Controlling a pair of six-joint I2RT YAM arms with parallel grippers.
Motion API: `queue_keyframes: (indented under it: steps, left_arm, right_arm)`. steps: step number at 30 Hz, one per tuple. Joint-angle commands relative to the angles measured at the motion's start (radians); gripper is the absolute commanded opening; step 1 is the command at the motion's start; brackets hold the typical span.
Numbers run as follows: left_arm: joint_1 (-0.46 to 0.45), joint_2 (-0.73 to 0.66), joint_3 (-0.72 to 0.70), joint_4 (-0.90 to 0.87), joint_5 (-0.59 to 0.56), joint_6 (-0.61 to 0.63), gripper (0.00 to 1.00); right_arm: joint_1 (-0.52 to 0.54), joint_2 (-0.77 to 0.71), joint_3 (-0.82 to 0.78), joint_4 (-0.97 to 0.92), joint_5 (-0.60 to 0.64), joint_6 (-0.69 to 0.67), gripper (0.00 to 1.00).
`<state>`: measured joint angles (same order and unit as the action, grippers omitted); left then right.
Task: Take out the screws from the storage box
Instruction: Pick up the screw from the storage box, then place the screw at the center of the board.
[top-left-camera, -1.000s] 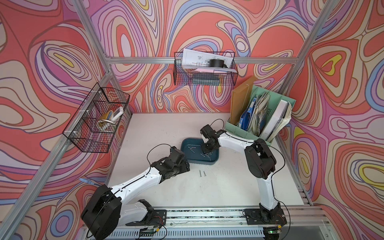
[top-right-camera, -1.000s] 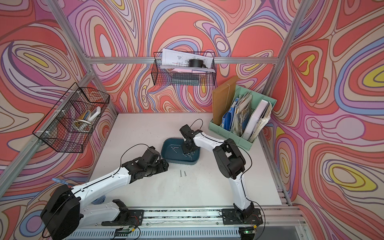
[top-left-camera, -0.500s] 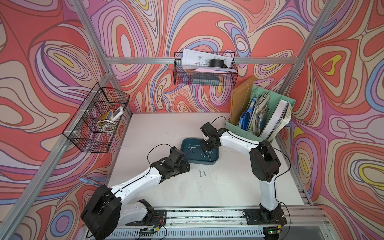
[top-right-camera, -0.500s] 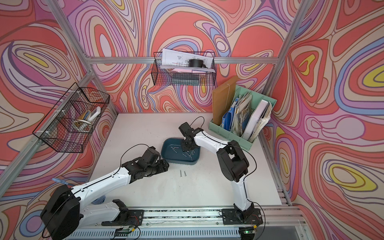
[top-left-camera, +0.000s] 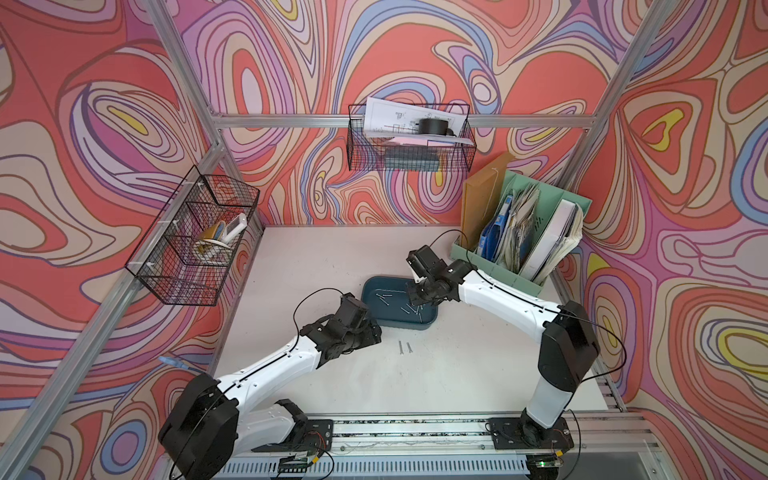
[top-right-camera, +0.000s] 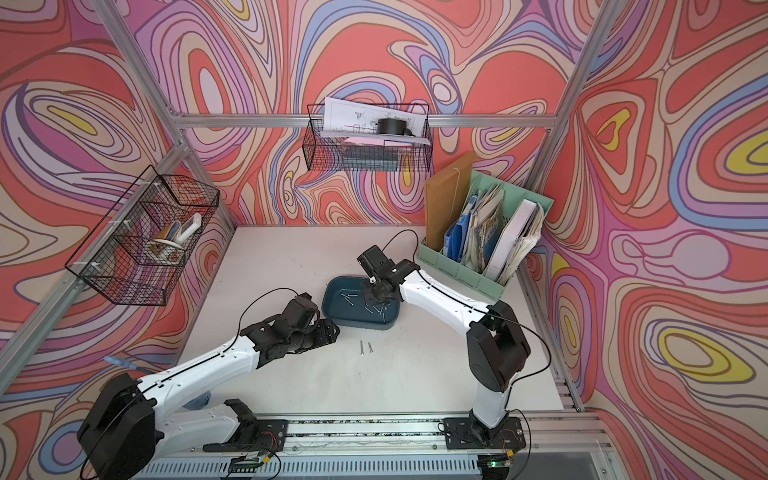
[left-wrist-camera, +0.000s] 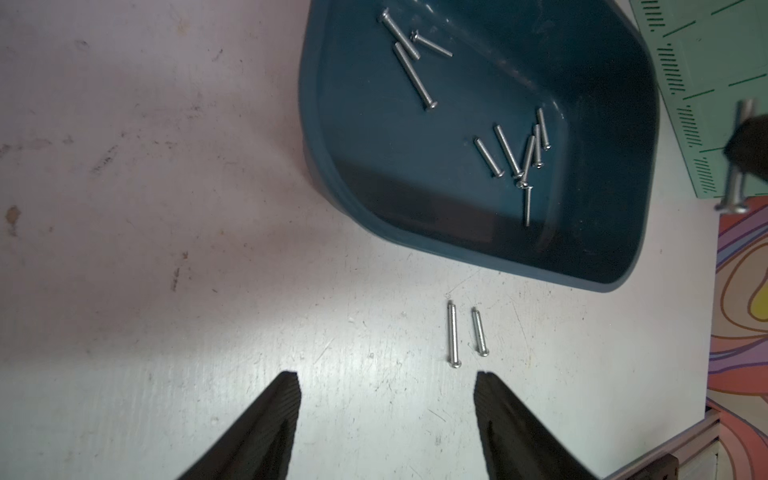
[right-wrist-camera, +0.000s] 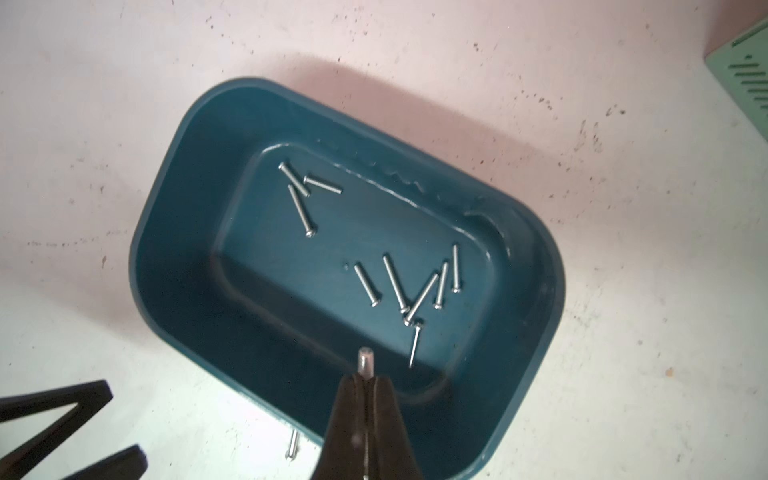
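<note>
Over the storage box (right-wrist-camera: 166, 232) | right hand (right-wrist-camera: 365, 379) pinching screw (right-wrist-camera: 365, 360), left hand (left-wrist-camera: 386, 376) spread | shallow pinch may drop it

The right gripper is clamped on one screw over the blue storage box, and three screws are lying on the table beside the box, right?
Not quite: two screws, not three, lie on the table beside the storage box, as the left wrist view shows. The right gripper is indeed shut on one screw over the box.
</note>
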<state>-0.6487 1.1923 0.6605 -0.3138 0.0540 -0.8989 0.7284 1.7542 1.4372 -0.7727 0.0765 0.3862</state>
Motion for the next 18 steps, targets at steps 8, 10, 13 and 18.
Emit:
queue_keyframes:
  steps: [8, 10, 13, 18]
  left_arm:
    - [-0.006, -0.021, 0.006, -0.022, 0.065, -0.011, 0.71]
    - [-0.006, -0.026, 0.011, -0.047, 0.061, -0.005, 0.72]
    - [-0.006, -0.037, 0.009, -0.064, 0.052, -0.007, 0.72]
    - [-0.009, -0.059, -0.016, -0.041, 0.053, -0.026, 0.71]
  right_arm:
    - [0.088, -0.166, -0.184, -0.025, 0.046, 0.120, 0.00]
    - [0.095, -0.190, -0.212, -0.019, 0.046, 0.132, 0.00]
    - [0.104, -0.223, -0.258, -0.009, 0.045, 0.153, 0.00]
    - [0.119, -0.253, -0.324, 0.025, 0.021, 0.177, 0.00]
